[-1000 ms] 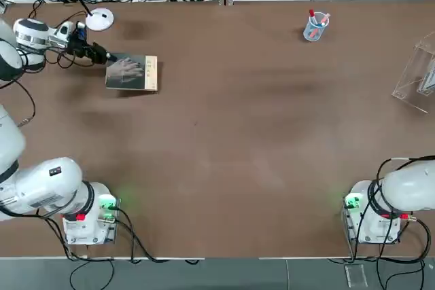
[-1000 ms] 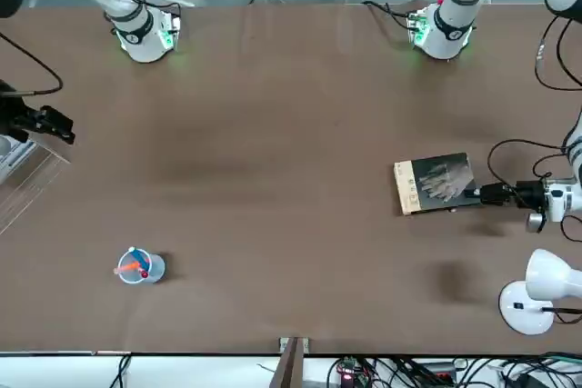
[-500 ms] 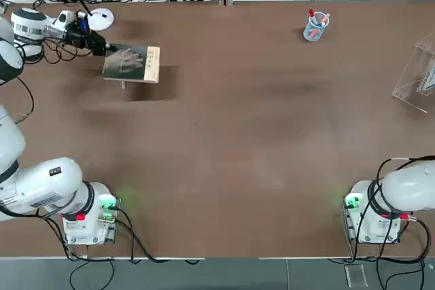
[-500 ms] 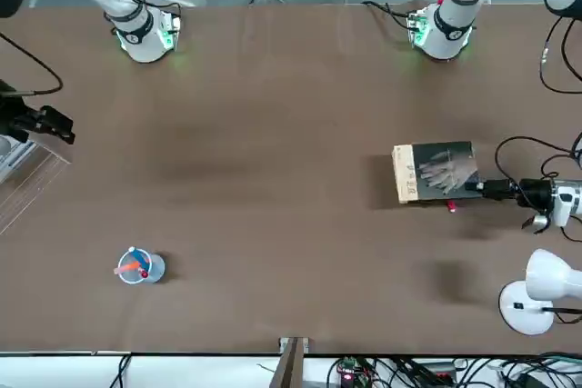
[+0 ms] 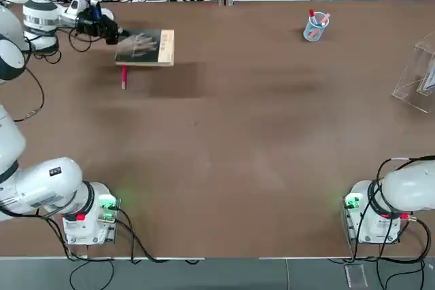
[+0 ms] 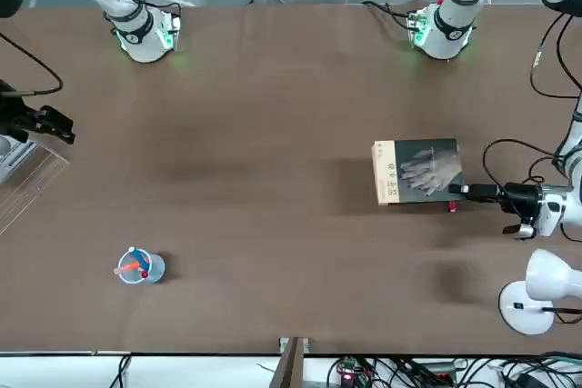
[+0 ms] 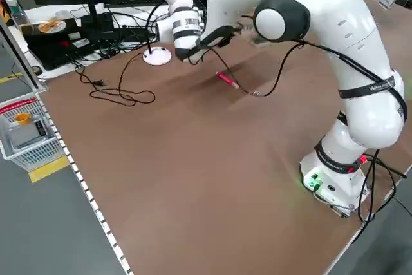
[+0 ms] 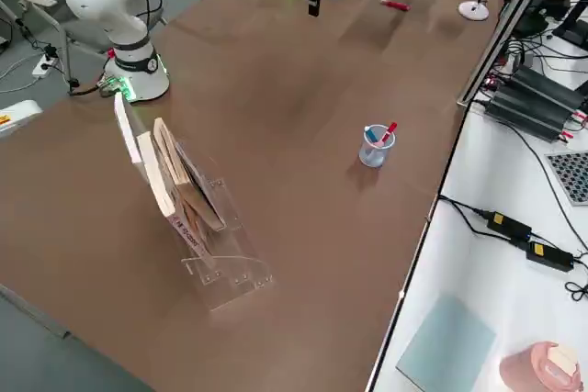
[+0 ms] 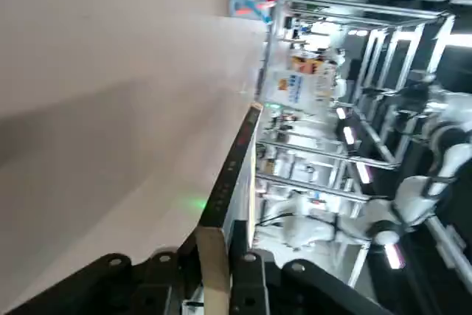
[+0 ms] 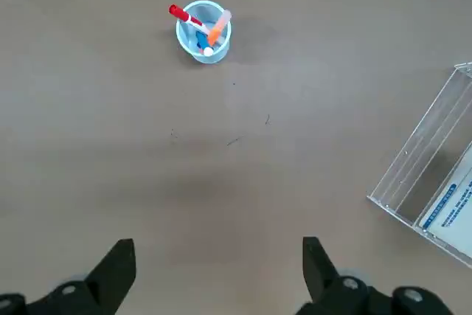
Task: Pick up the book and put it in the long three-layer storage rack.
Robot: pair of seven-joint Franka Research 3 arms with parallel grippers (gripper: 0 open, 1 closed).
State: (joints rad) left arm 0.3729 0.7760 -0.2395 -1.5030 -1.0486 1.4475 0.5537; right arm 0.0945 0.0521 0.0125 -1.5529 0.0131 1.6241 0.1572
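My left claw (image 5: 117, 34) is clamped on the far-left corner of the book (image 5: 145, 47), at the far left of the counter (image 5: 238, 134). Over the last second the book has come up off the counter: it has shifted toward the far edge and a bit rightward, and its shadow now falls apart from it. A red pen (image 5: 124, 77) lies bare on the counter just below the book, where the book sat before; it is no part of the job.

Left wrist view: the book's thin edge (image 9: 221, 204) sits between my fingers (image 9: 247, 285), spine-on, cover level.

Judgement: pick-up done, carry just begun. The whole width of the counter is left to cross.

Farther right, a clear cup of pens (image 5: 316, 26) stands near the far edge. At the far right stands the long three-layer storage rack (image 5: 416, 76), already holding some flat items. My right claw (image 10: 219, 265) hovers over the counter near the rack, fingers spread, holding nothing.
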